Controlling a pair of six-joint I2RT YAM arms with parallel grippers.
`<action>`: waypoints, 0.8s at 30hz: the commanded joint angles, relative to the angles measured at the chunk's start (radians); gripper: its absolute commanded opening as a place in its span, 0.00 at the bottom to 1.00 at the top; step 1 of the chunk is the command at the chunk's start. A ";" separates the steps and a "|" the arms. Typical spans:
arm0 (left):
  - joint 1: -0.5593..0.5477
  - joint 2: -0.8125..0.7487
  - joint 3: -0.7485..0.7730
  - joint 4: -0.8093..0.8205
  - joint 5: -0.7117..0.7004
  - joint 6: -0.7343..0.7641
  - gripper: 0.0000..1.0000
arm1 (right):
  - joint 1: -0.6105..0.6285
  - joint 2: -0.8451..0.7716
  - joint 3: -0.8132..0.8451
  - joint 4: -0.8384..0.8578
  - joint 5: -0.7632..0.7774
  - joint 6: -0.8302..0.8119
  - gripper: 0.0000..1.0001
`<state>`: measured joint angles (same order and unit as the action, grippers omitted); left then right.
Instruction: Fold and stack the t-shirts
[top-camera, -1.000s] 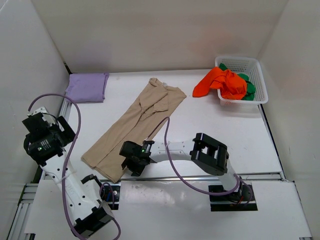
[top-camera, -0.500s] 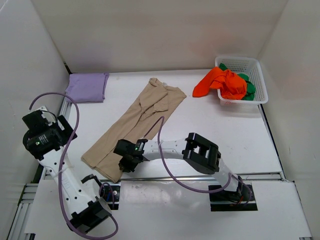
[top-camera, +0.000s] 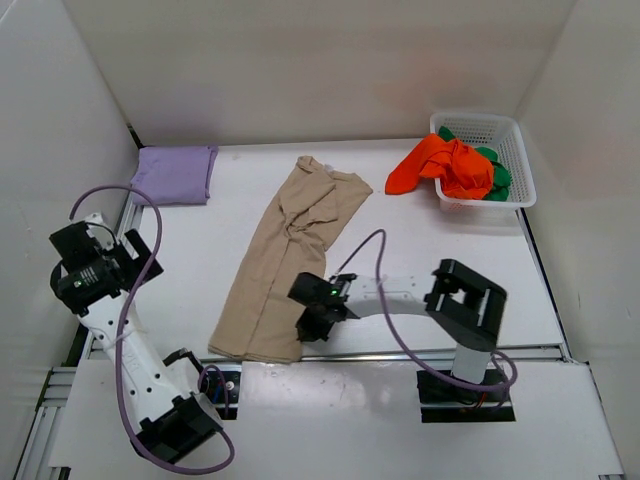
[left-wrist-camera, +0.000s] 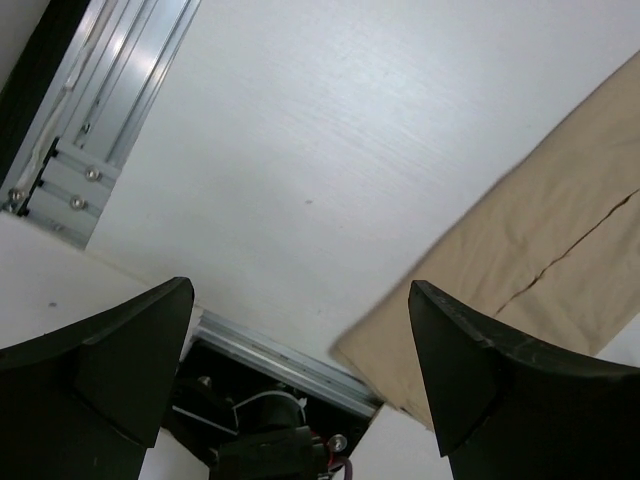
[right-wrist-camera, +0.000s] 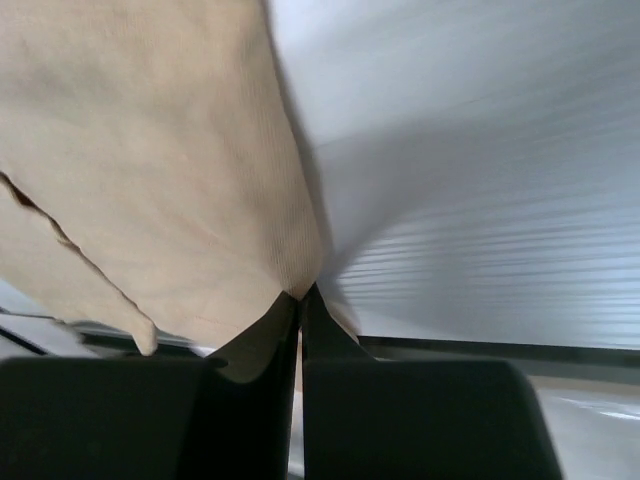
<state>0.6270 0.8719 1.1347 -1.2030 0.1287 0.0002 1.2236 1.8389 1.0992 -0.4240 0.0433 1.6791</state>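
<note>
The beige t-shirt (top-camera: 285, 255) lies stretched out from the table's middle down to the front edge. My right gripper (top-camera: 308, 325) is shut on its near right hem corner; in the right wrist view the jaws (right-wrist-camera: 300, 296) pinch the beige cloth (right-wrist-camera: 150, 150). The lavender t-shirt (top-camera: 175, 173) lies folded at the back left. The orange-red t-shirt (top-camera: 440, 165) hangs over the basket's left wall, with the green one (top-camera: 497, 172) inside. My left gripper (top-camera: 98, 264) hangs open and empty above the left edge; its view shows the beige hem (left-wrist-camera: 540, 260) between the fingers (left-wrist-camera: 480, 370).
The white mesh basket (top-camera: 505, 130) stands at the back right corner. An aluminium rail (top-camera: 420, 353) runs along the front edge of the table, and another rail (left-wrist-camera: 110, 110) along the left side. White walls close in the left, back and right.
My right gripper has shut on the beige shirt's near hem and pulled it to the right, swinging the shirt's lower end that way. The left arm has hardly moved.
</note>
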 joint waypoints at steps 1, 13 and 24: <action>-0.007 0.013 0.088 0.074 0.117 0.000 1.00 | -0.051 -0.081 -0.171 -0.059 0.017 -0.146 0.00; -0.565 0.504 0.510 -0.030 -0.217 0.000 1.00 | -0.191 -0.380 -0.456 0.025 -0.013 -0.462 0.00; -1.133 0.343 0.197 0.126 -0.405 0.000 1.00 | -0.266 -0.516 -0.446 -0.012 -0.151 -0.935 0.54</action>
<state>-0.4557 1.3415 1.3479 -1.1503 -0.1562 0.0010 0.9585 1.3788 0.6395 -0.3370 -0.1013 0.9630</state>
